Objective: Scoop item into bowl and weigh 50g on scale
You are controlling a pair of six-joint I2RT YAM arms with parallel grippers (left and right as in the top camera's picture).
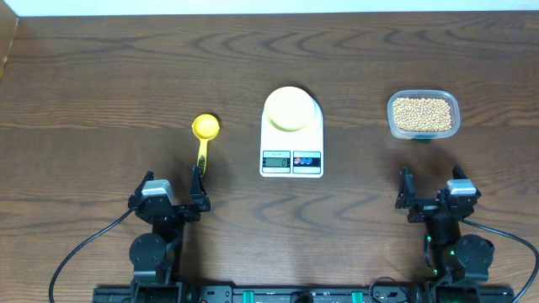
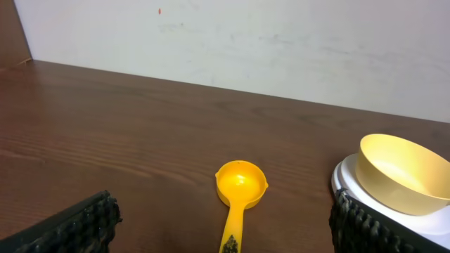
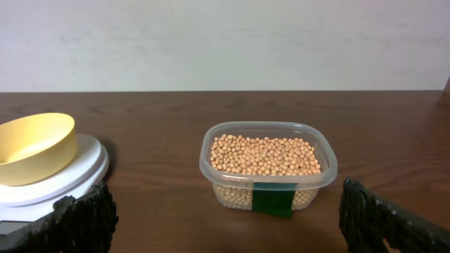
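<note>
The pale yellow-green bowl stands empty on the white scale at the table's middle. Tan beans fill a clear tub at the right. A yellow scoop lies left of the scale, bowl end away from me. My left gripper is open just short of the scoop's handle. My right gripper is open, facing the tub from a distance. Neither holds anything.
A pale wall rises behind the table's far edge. The arm bases and cables sit along the near edge. Dark wood table surrounds the objects.
</note>
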